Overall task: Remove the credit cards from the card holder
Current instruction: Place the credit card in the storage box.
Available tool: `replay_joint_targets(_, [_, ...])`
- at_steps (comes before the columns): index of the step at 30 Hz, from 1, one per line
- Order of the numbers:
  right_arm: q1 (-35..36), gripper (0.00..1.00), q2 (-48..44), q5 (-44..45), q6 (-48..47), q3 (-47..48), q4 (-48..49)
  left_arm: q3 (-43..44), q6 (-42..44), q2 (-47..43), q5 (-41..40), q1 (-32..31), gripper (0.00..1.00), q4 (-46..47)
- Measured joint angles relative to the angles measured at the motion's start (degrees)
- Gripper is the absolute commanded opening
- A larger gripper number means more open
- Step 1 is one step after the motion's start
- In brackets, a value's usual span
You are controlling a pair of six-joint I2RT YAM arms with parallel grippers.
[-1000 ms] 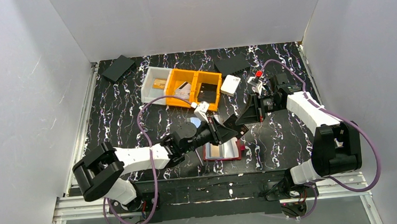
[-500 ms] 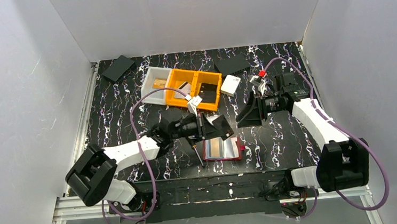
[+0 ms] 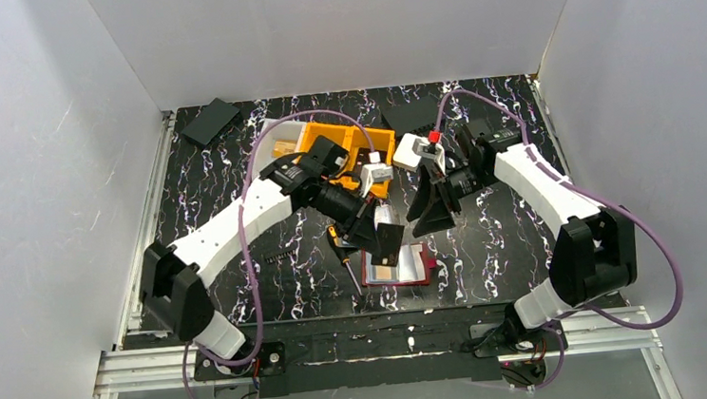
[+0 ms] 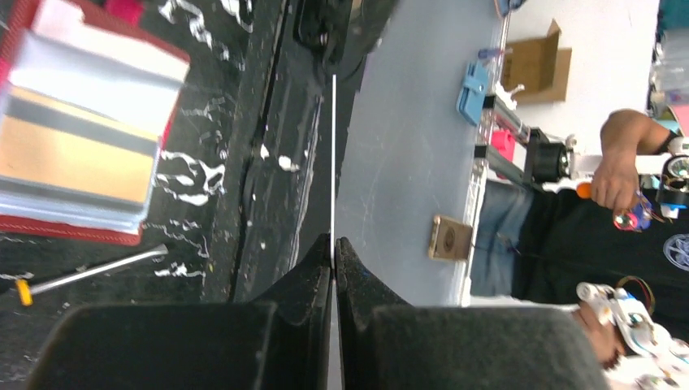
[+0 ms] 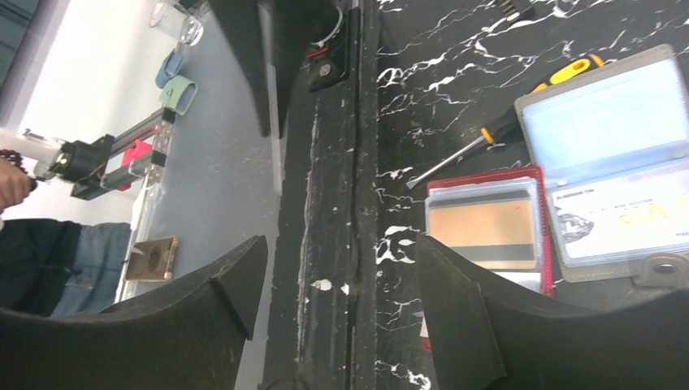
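Worktop (image 3: 227, 219) carries the red card holder (image 4: 89, 234), lying open near the front edge beneath both your hands; your right hand (image 5: 341, 244) hangs over it, fingers spread wide and empty; your left hand (image 4: 334, 244) is pinched tight on one thin card (image 4: 333, 162), seen edge-on, clear of the holder; a tan card (image 5: 483, 230) sits sleeved, so I judge the job partly done.

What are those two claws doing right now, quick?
Left claw: closed on a thin black credit card, seen edge-on.
Right claw: open, holding nothing.
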Motion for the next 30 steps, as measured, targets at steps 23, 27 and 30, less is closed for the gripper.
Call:
replay_joint_targets(23, [3.8, 0.03, -10.0, -6.6, 33.1, -14.1, 30.2, 7.9, 6.2, 11.4, 2.5, -3.8, 0.00, -11.1])
replay_joint_targets(27, [3.7, 0.01, -9.8, -8.1, 35.5, -14.1, 32.0, 7.9, 5.0, 11.8, 2.5, -4.3, 0.03, -10.1])
replay_joint_targets(30, [3.0, 0.01, -10.1, -8.8, 37.9, -14.7, 34.8, 6.5, 2.1, 10.7, 2.2, -4.2, 0.03, -6.5])
